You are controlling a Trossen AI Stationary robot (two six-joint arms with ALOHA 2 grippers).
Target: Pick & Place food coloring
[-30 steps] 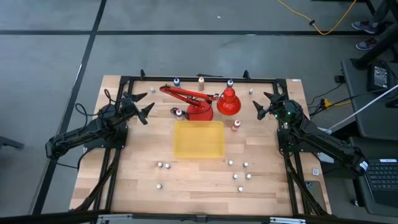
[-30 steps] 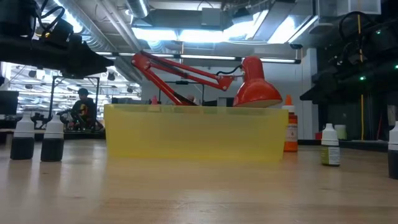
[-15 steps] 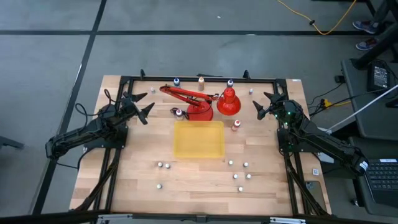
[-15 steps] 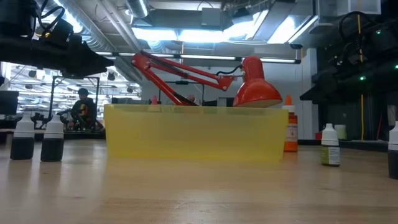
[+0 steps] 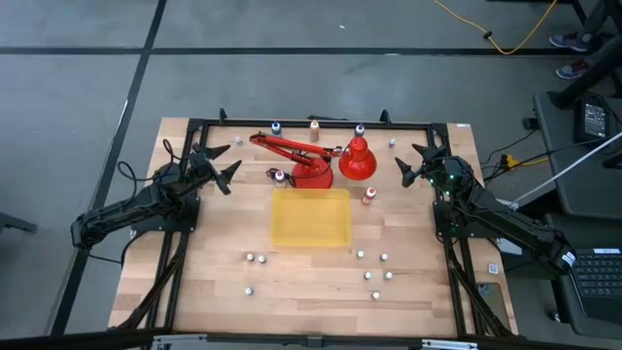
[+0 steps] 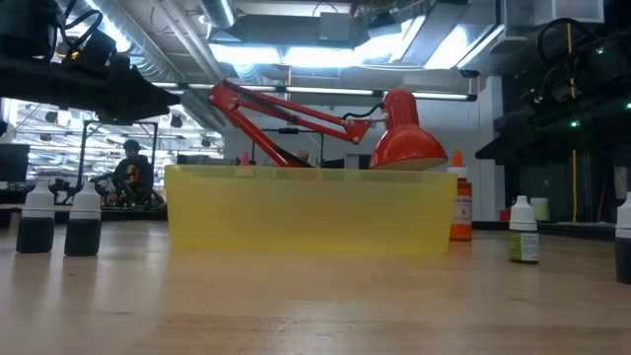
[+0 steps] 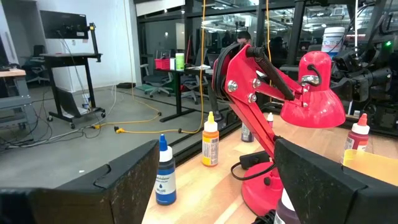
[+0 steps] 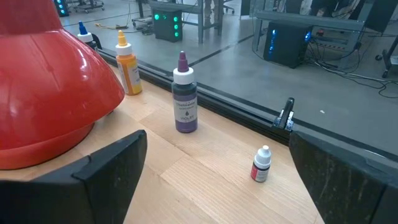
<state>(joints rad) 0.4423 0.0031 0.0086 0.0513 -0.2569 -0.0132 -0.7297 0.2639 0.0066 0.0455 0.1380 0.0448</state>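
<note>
The food coloring bottles stand upright on their bases, scattered over the table. Several tiny ones [image 5: 374,275] are near the front edge, right of centre, and three more [image 5: 255,260] sit to the left. Taller bottles line the far edge: blue [image 7: 165,171], orange [image 7: 210,142] and violet [image 8: 185,101]. A red-filled bottle [image 5: 368,195] stands by the far right corner of the yellow tray [image 5: 311,217]. My left gripper [image 5: 228,167] hovers open left of the red lamp. My right gripper [image 5: 406,167] hovers open to its right. Neither holds anything.
A red desk lamp [image 5: 321,160] stands just beyond the tray, its shade [image 8: 50,81] close to my right gripper. A black frame [image 5: 311,122] borders the far edge. Bare wood lies between the tray and each arm. A person [image 6: 128,173] sits far behind the table.
</note>
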